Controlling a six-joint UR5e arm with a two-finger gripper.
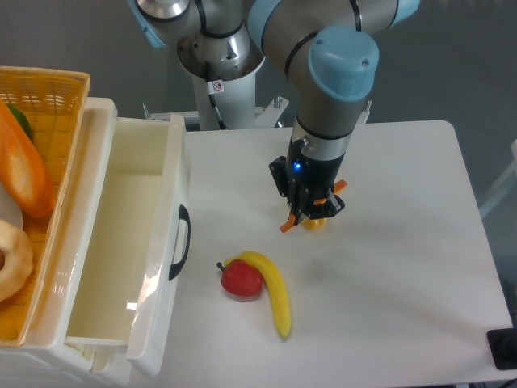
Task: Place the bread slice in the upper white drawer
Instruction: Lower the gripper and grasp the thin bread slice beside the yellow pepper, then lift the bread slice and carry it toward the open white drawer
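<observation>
Far left: one woven yellow basket [56,85], cut off by the frame edge, holding one long orange baguette [24,174] and a pale round bread [12,263]. Just beside, to the right: the upper white drawer [121,242], pulled open, interior bare and white, black handle [182,241] facing the table [404,283]. Open white surface between drawer front and the fruit. Near the middle, low: one red apple [241,278] touching one yellow banana [273,291], both lying flat. Above and right of these: the tool [311,218], pointed down, clenched on the bread slice [313,221], seen edge-on as a thin orange sliver with a bit of yellow beneath, apparently lifted off the table. Right of the arm: broad bare table up to its rounded right edge.
</observation>
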